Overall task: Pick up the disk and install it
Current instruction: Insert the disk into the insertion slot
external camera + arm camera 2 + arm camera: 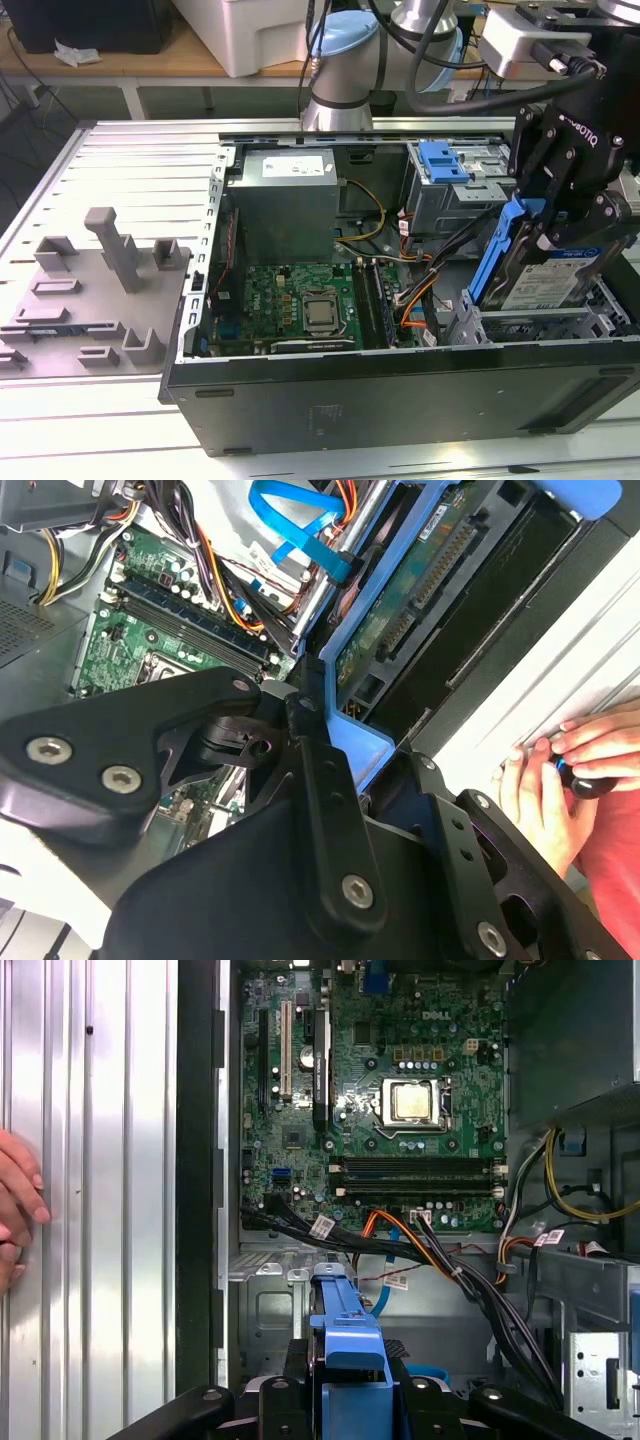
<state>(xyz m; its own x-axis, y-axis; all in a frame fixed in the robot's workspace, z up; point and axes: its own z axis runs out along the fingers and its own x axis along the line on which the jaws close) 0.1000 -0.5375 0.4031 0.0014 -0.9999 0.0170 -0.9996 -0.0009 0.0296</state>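
Observation:
My gripper (548,212) is shut on the disk (548,278), a silver drive with a white-and-blue label in a blue carrier bracket (496,255). In the exterior view it hangs tilted, on edge, over a silver drive bay (535,322) at the right end of the open computer case. In the second wrist view, the disk's green circuit side (420,580) and blue bracket (352,742) run away from a black finger (322,780). The first wrist view has the bracket's blue edge (345,1332) clamped between the gripper's black links.
Inside the case are the motherboard (300,295), the grey power supply (288,200), orange and black cables (420,290) and a metal cage with a blue clip (445,162). A grey fixture plate (100,290) lies at the exterior view's left. A person's hand (560,780) rests beside the case.

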